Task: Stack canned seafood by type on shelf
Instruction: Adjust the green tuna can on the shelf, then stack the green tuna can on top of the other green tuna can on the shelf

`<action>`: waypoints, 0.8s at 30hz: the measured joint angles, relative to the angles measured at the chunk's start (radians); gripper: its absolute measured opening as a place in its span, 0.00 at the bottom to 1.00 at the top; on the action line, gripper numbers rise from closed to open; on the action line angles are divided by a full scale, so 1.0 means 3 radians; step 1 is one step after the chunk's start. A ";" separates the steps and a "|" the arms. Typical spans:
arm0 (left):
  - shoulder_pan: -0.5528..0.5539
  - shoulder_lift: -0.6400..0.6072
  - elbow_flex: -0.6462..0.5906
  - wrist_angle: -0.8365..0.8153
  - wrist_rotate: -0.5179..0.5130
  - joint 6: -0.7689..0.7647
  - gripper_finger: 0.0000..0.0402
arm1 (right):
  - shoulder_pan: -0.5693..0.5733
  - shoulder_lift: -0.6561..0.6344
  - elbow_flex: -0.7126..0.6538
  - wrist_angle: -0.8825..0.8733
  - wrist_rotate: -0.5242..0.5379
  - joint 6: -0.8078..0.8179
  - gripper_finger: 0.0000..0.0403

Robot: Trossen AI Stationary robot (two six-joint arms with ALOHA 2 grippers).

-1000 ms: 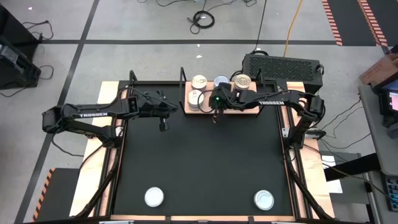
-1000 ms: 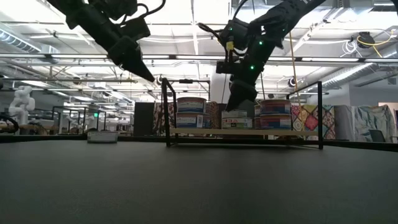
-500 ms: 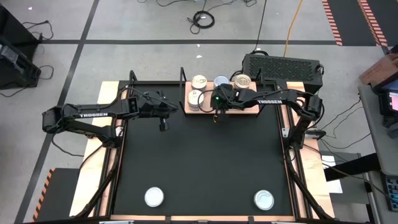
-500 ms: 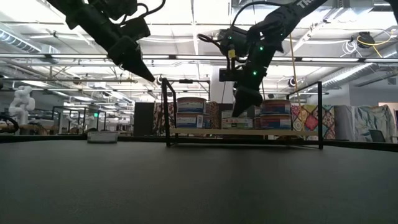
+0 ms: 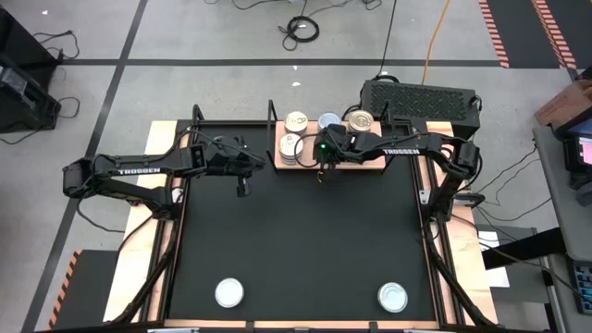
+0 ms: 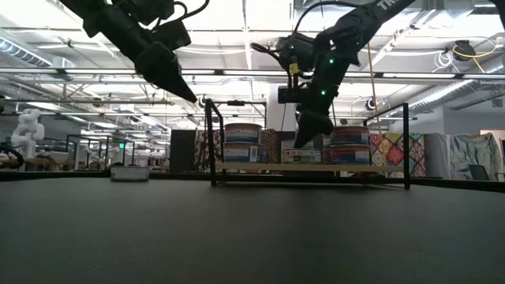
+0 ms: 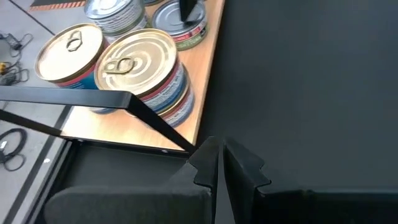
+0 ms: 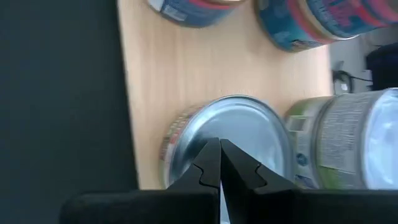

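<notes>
Most of the canned seafood (image 5: 319, 129): find stacked in short piles on the shelf (image 5: 368, 161) at the far edge of the desk (image 5: 296, 231). Find two more near the desk's front edge, well apart: a white-topped tin (image 5: 229, 293) and a blue-silver tin (image 5: 392, 297). Locate the right pincer (image 8: 219, 144) directly above a silver-lidded tin (image 8: 249, 127) at the shelf's front edge; clenched, grasping nothing. Locate the left pincer (image 7: 217, 149) hovering off the shelf's left end; all but clenched, likewise empty. Beware of descending with clenched fingers: likely to strike the lid and shove the tin off the board or into the neighbouring piles. Beware also of mixing types through similar lid colours. Avoid the black corner post when bringing the left arm in. Compared with one second earlier: right pincer still just above the shelf tins; left arm unchanged; tins unmoved.
</notes>
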 joint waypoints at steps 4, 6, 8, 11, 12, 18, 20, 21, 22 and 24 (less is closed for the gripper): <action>-0.0019 0.0000 0.0001 0.0000 0.0043 -0.0027 0.07 | 0.0065 -0.0133 -0.0004 0.0048 0.0190 -0.0074 0.00; -0.0039 0.0000 0.0003 0.0000 0.0045 -0.0074 0.07 | 0.0083 -0.0238 -0.0004 0.0056 0.0188 -0.0079 0.00; -0.0076 0.0000 0.0003 -0.0003 0.0060 -0.0088 0.07 | 0.0099 -0.0344 -0.0004 0.0021 0.0189 -0.0077 0.00; -0.0152 0.0000 0.0004 -0.0023 0.0205 -0.0188 0.07 | 0.0152 -0.0539 -0.0004 -0.0136 0.0185 0.0009 0.00; -0.0187 0.0000 0.0005 -0.0055 0.0314 -0.0249 0.07 | 0.0181 -0.0606 -0.0002 -0.0217 0.0145 0.0065 0.00; -0.0571 0.0000 0.0005 -0.0407 0.1061 -0.0877 0.07 | 0.0544 -0.0919 -0.0047 -0.0612 -0.0261 0.0387 0.00; -0.0832 0.0000 0.0005 -0.0466 0.1096 -0.1156 0.07 | 0.0734 -0.0972 -0.0089 -0.0643 -0.0251 0.0445 0.00; -0.0988 0.0000 0.0005 -0.0465 0.1093 -0.1277 0.07 | 0.0828 -0.0978 -0.0103 -0.0654 -0.0250 0.0483 0.00; -0.1151 0.0000 0.0005 -0.0458 0.1086 -0.1396 0.07 | 0.0920 -0.0978 -0.0112 -0.0651 -0.0249 0.0523 0.00; -0.1464 0.0009 0.0005 -0.0452 0.1079 -0.1649 0.07 | 0.1100 -0.0978 -0.0126 -0.0659 -0.0246 0.0602 0.00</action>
